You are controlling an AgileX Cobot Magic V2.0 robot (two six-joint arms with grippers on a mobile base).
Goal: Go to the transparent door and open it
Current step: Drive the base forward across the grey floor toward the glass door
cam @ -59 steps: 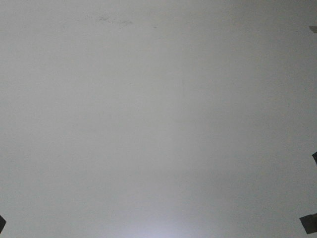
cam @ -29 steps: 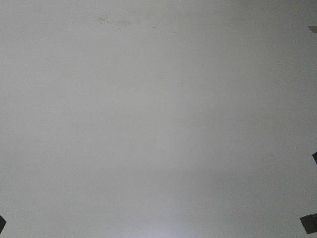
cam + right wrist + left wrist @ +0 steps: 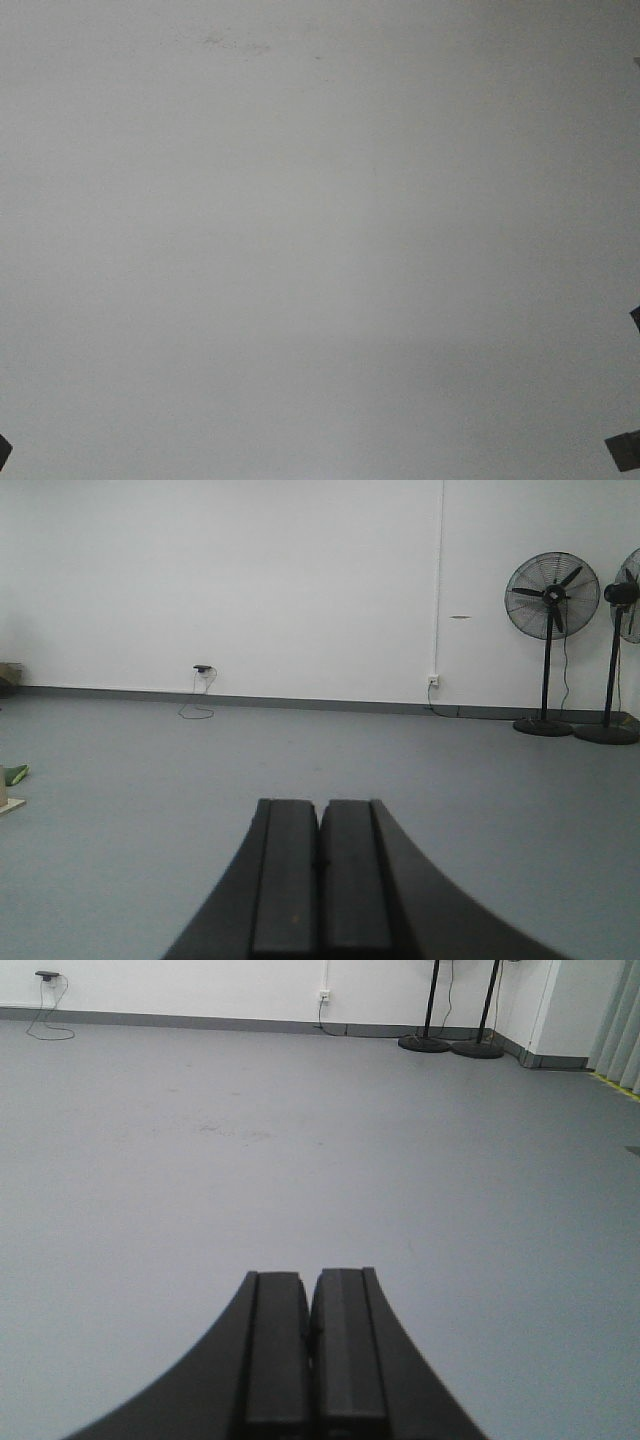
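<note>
The transparent door is out of view in every frame. My left gripper is shut, its two black pads pressed together with nothing between them, pointing over bare grey floor. My right gripper is also shut and empty, aimed across the floor toward a white wall. The front view shows only grey floor, with small dark bits of the arms at the lower corners.
Two black pedestal fans stand at the far right by the wall; their round bases show in the left wrist view. A cable and plug lie by the wall. A green item lies at the left edge.
The faint scuff marks on the floor in the front view shift slightly; the view has moved a little over the floor. The dark arm bits stay in the corners.
</note>
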